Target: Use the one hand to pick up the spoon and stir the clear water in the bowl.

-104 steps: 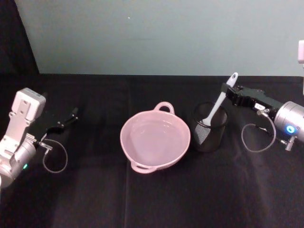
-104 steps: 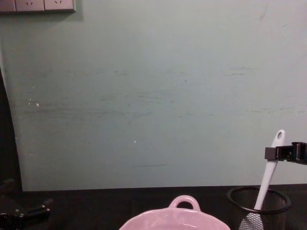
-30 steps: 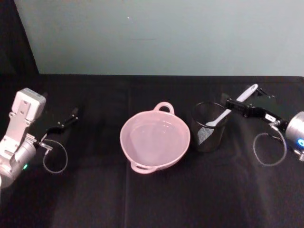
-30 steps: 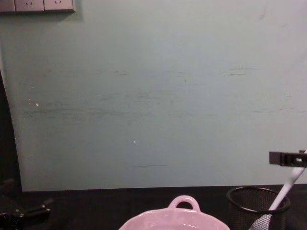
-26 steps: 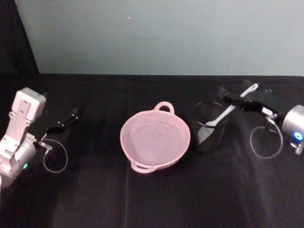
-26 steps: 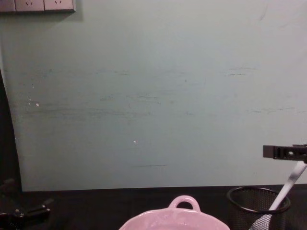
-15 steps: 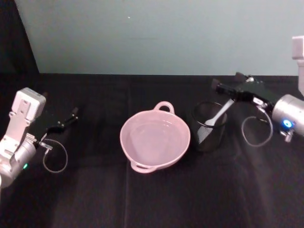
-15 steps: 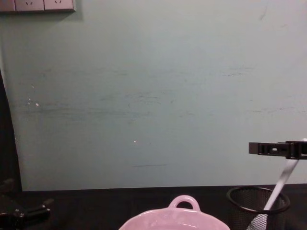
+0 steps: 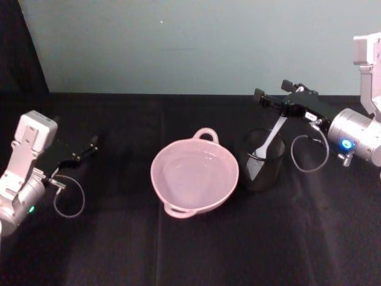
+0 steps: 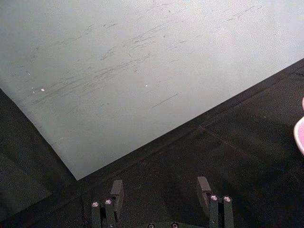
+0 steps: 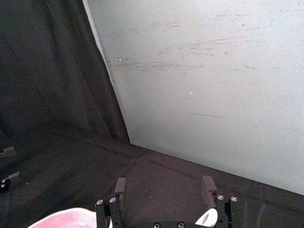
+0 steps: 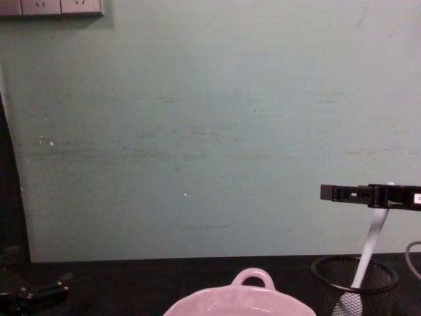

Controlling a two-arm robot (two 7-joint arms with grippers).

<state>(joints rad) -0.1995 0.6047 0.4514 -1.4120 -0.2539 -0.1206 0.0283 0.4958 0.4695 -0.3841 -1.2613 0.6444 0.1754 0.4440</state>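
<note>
Head view: spoon (image 9: 268, 139) near-upright in mesh cup (image 9: 262, 159), handle up; right gripper (image 9: 275, 100) fingers spread.

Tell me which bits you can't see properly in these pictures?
- Spoon, scoop end: head view, down inside the mesh cup, behind its wire wall.
- Spoon's handle top: head view, covered by the right gripper.
- Bowl: chest view, cut off by the bottom edge.
- Water level: head view, too clear to tell.
- Parked left gripper: chest view, dark against black cloth.

Mesh cup (image 9: 262, 159) beside bowl (image 9: 194, 176); bowl top unobstructed.
</note>
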